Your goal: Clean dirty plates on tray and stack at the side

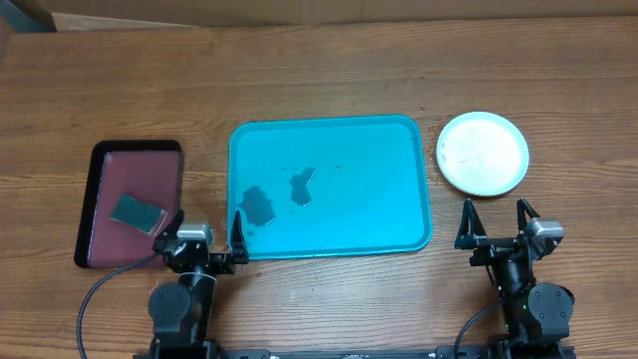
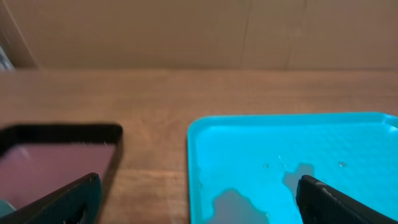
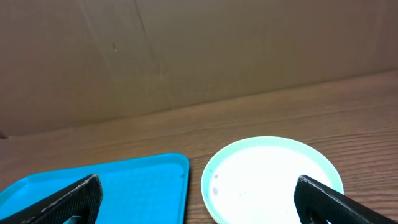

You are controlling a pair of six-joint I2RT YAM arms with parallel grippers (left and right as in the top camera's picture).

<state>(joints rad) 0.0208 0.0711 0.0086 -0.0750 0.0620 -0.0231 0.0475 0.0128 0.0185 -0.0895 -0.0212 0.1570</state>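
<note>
The turquoise tray (image 1: pixel 330 187) lies in the middle of the table with no plates on it, only wet patches near its front left. It also shows in the left wrist view (image 2: pixel 292 162) and the right wrist view (image 3: pixel 124 186). A stack of plates (image 1: pixel 483 153) sits on the table right of the tray, a pale mint plate (image 3: pixel 272 177) on top with faint specks; the plates under it are hidden. My left gripper (image 1: pixel 207 242) is open and empty at the tray's front left corner. My right gripper (image 1: pixel 495 226) is open and empty in front of the stack.
A dark maroon black-rimmed tray (image 1: pixel 105 202) lies left of the turquoise tray, with a grey-green sponge (image 1: pixel 137 211) on it. Its corner shows in the left wrist view (image 2: pixel 62 149). A cardboard wall stands behind the table.
</note>
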